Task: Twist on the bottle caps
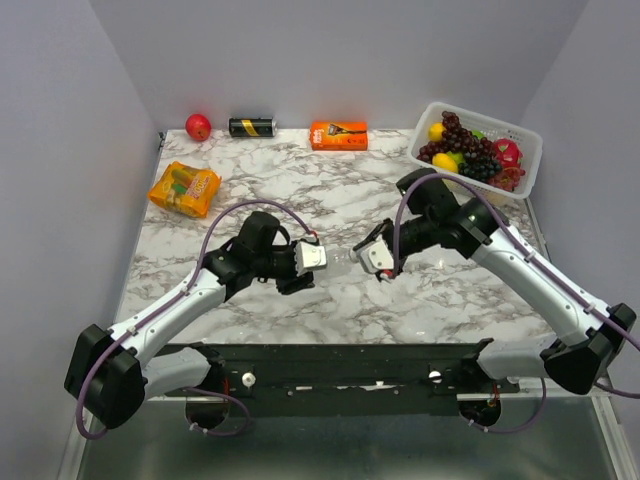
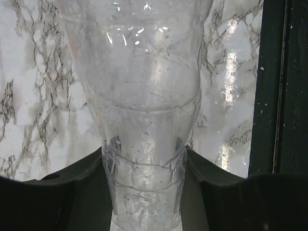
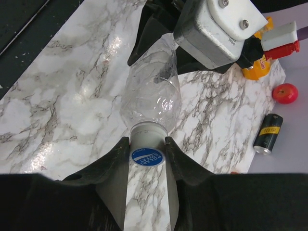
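A small clear plastic bottle (image 1: 342, 259) is held tilted, cap end up, above the marble table between my two grippers. My left gripper (image 1: 312, 258) is shut on the bottle's base end; its black fingers (image 2: 77, 187) press both sides of the clear body (image 2: 144, 120). My right gripper (image 1: 372, 256) is shut on a whitish cap with a blue round top (image 3: 147, 157), which sits on the bottle's neck (image 3: 149, 98). The bottle shows no label band. A second bottle and a second cap are out of view.
A black-and-yellow can (image 1: 252, 127), a red apple (image 1: 198, 126) and an orange box (image 1: 338, 134) stand along the back edge. A yellow-orange snack pack (image 1: 184, 189) lies at the left. A white basket (image 1: 530, 150) of fruit stands at the back right.
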